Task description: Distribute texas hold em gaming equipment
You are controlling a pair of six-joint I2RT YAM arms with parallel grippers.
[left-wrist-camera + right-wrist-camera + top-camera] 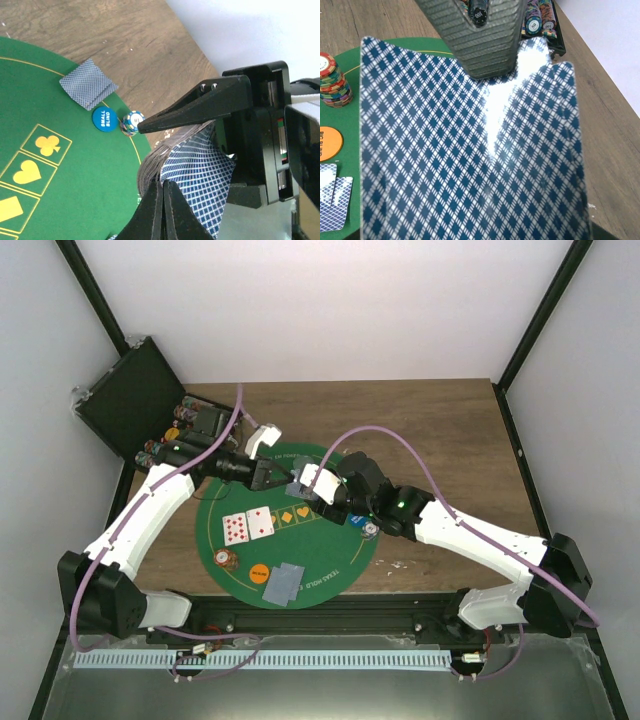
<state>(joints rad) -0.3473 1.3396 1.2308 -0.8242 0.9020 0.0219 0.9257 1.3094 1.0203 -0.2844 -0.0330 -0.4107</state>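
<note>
My right gripper (312,490) is shut on a deck of blue-checked cards (200,170) held over the green mat (330,560). In the right wrist view the top card (470,165) fills the frame and hides that gripper's fingers. My left gripper (164,186) meets the deck from the left, its jaws pressed together on the top card's near edge. Two red-pipped cards (247,526) lie face up on the mat. Face-down cards (285,583) lie near the front, beside an orange disc (258,573) and a chip stack (224,560). A blue disc (104,119) and a small chip stack (132,122) sit by the mat's right rim.
An open black chip case (140,400) with rows of chips stands at the table's back left. More face-down cards (88,83) lie on the mat's far edge in the left wrist view. Bare wooden table (440,440) surrounds the mat.
</note>
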